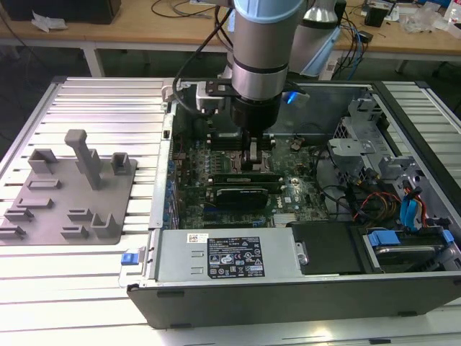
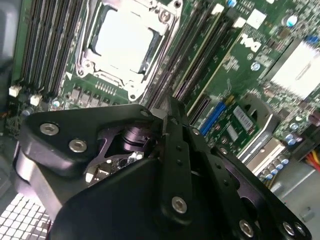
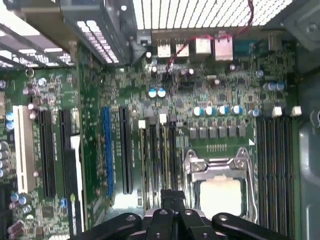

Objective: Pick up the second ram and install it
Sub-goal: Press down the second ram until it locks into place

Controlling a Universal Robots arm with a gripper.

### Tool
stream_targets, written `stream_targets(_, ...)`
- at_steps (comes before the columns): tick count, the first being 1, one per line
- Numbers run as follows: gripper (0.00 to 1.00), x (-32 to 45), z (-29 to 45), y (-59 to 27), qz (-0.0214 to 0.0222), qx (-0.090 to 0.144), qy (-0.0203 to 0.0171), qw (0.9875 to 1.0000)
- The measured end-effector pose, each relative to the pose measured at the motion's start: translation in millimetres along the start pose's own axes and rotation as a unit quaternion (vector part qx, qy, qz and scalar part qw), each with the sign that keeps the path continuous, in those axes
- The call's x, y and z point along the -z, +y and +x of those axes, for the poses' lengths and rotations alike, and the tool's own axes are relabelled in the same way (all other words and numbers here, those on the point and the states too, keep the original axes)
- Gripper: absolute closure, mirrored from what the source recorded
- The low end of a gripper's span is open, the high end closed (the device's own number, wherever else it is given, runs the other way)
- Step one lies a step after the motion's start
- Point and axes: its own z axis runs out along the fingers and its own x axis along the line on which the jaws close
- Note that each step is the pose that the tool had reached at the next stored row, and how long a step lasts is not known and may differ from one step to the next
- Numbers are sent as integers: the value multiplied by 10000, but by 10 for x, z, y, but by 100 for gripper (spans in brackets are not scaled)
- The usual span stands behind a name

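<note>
The open computer case [image 1: 288, 288] lies flat on the slatted table [image 1: 86, 281], walls boxing the arm in over the motherboard [image 3: 220, 85]. The gripper [image 1: 253, 153] hangs low beside the processor socket [image 3: 220, 192], fingers pressed together at the memory slots [image 3: 157, 155]. Can't honestly tell whether the second ram sits between them.

An open computer case [image 1: 302, 288] lies on a slatted table [image 1: 108, 101], with a part tray [image 1: 68, 191] just beside it on the exterior view's left. Inside the case, the motherboard [image 1: 238, 180] occupies the left part; the drive cage [image 1: 403, 194] sits right, the power supply [image 1: 223, 256] near. The gripper [image 1: 253, 160] hangs over the motherboard beside the processor socket [image 3: 220, 192]
</note>
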Motion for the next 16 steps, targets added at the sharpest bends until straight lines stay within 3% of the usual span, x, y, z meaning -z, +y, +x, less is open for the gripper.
stream_targets(2, 92, -1, 2, 50, 0, 0, 2, 10000)
stream_targets(9, 92, -7, 10, 94, 0, 2, 2, 10000)
stream_targets(16, 92, -122, 16, 144, 0, 1, 2, 10000)
